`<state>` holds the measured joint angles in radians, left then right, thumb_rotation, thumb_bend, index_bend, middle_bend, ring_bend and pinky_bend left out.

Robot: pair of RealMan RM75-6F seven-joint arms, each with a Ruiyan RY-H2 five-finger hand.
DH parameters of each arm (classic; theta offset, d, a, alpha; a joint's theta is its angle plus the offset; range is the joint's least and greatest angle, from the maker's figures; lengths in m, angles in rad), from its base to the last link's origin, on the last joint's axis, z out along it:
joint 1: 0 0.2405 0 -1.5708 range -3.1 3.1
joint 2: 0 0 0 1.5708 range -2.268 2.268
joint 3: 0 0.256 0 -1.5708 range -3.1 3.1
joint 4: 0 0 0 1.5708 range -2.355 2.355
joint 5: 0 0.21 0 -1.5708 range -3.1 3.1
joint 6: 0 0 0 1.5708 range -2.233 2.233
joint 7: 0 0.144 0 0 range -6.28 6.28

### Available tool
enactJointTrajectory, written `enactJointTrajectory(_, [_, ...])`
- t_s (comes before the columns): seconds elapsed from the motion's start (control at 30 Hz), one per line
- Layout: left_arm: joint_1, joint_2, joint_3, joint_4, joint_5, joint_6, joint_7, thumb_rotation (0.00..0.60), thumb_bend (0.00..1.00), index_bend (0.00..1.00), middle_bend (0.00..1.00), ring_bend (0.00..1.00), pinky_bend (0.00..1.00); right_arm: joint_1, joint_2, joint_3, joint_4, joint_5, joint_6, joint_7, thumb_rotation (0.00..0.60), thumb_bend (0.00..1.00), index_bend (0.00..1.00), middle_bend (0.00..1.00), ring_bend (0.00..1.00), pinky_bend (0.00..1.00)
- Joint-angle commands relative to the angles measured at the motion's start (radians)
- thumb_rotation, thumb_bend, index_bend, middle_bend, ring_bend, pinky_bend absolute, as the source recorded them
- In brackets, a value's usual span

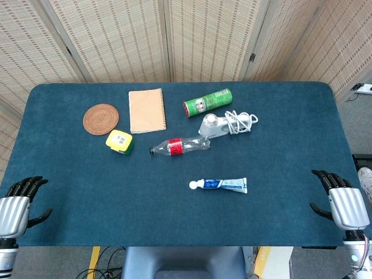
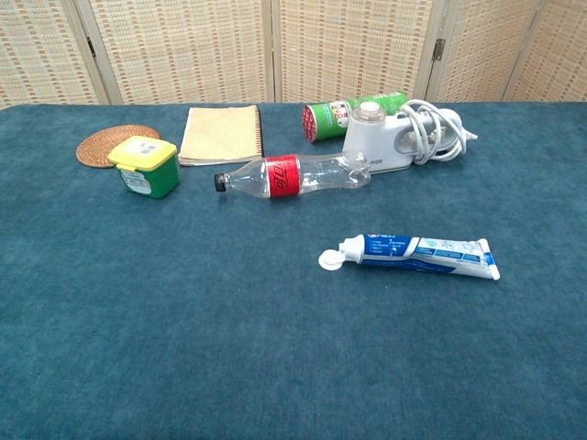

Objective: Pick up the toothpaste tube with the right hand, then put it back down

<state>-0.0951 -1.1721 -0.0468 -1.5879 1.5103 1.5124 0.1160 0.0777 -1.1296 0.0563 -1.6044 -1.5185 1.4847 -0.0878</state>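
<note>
The toothpaste tube (image 1: 220, 185) (image 2: 415, 255) lies flat on the blue table, white cap pointing left, blue and white body to the right. My right hand (image 1: 340, 200) hovers at the table's near right corner, well to the right of the tube, holding nothing, with its fingers apart. At the near left corner sits my left hand (image 1: 17, 203), also empty with fingers apart. Neither hand shows in the chest view.
Behind the tube lie a clear plastic bottle (image 1: 179, 146) with a red label, a white corded appliance (image 1: 226, 124), a green can (image 1: 207, 102), a tan notebook (image 1: 147, 110), a woven coaster (image 1: 100, 118) and a yellow-lidded green box (image 1: 119, 141). Screens stand behind the table.
</note>
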Motion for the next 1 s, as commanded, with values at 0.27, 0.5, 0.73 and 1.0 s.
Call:
enactJointTrajectory(0.27, [-0.006,-0.022,-0.002,0.018,0.02,0.011,-0.009,0.6,0.22,0.26,0.23,0.19,0.24,0.001,0.017,-0.011,-0.023,0.002,-0.021,0.032,0.6,0.18,0.18,0.28,0.25,0.36])
enactJointTrajectory(0.5, [-0.008,-0.023,-0.003,0.016,0.024,0.013,-0.012,0.6,0.22,0.26,0.23,0.19,0.24,0.038,0.039,-0.022,-0.063,-0.003,-0.102,0.094,0.6,0.24,0.13,0.28,0.25,0.36])
enactJointTrajectory(0.73, [-0.009,-0.022,-0.004,0.015,0.026,0.014,-0.016,0.6,0.22,0.26,0.23,0.19,0.24,0.13,0.026,-0.006,-0.097,-0.017,-0.218,0.067,0.6,0.26,0.13,0.28,0.25,0.36])
enactJointTrajectory(1.0, [-0.003,-0.016,0.002,0.014,0.03,0.02,-0.023,0.6,0.22,0.26,0.22,0.19,0.24,0.265,-0.039,0.03,-0.098,0.033,-0.402,0.037,0.6,0.14,0.13,0.32,0.25,0.36])
